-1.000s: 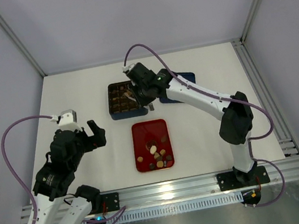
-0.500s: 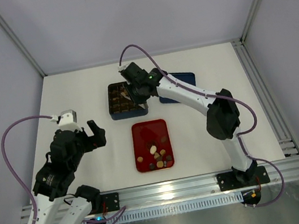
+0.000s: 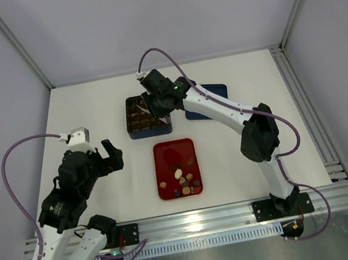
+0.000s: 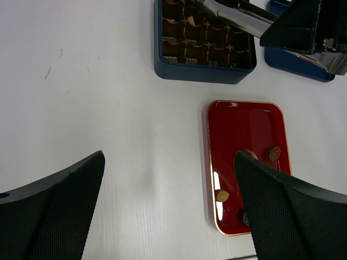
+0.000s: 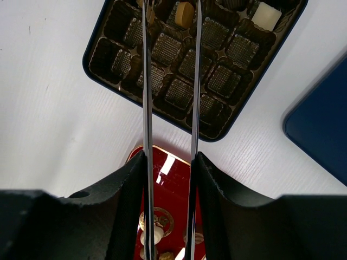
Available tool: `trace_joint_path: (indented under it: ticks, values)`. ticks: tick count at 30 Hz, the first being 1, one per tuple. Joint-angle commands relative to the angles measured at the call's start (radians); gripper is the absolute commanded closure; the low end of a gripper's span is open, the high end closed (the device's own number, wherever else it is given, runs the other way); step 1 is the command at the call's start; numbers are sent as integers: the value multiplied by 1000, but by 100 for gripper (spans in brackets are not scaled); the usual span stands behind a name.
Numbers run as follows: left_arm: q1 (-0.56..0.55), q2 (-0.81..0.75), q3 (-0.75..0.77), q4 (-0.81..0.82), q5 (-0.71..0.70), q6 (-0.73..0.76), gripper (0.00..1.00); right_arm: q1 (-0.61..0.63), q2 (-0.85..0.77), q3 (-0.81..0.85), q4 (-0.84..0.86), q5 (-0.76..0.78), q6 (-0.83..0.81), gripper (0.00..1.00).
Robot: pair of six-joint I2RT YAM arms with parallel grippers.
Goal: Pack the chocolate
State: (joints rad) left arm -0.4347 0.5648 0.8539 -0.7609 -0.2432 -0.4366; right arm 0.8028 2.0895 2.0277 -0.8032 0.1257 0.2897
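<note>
Chocolate (image 3: 184, 180) mostly lies loose, bunched at the near end of the red tray (image 3: 164, 153). A tan round (image 5: 184, 13), a white square (image 5: 267, 15) and other, partly visible pieces show in cells of the blue box (image 3: 150, 132); most visible cells are empty.

Right gripper (image 5: 172, 6) hangs over the box with its thin blades spread, pinching nothing. The tan round lies between the tips. Tips are at the frame edge, so can't tell if the right blade touches it.

- If it does, lifting could drag the piece out or tip it onto a cell wall.
- Blades low in the brown insert (image 5: 165, 70) could snag a divider and shift it.
- Later picks: slim blades in that bunch may knock neighbours or squirt a round piece out.

Left gripper (image 4: 169, 157) is off to the tray's left, jaws wide, holding nothing.
</note>
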Motion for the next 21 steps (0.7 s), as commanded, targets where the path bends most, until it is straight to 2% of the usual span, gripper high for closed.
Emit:
trace_joint_path:
  ticks: [1, 4, 8, 16, 21]
  values:
    - [-2, -3, -1, 15, -7, 13, 0, -1, -64, 36, 12, 18, 2, 57]
    - [-2, -5, -1, 14, -7, 10, 0, 1, -112, -4, 4, 23, 3, 57]
    - [-2, -6, -1, 17, -4, 10, 0, 10, -262, -116, 5, 28, 14, 57]
    - [-2, -9, -1, 17, 1, 10, 0, 79, -584, -498, -17, 69, 78, 58]
    - [-2, -16, -3, 20, 2, 10, 0, 189, -773, -694, -94, 118, 195, 57]
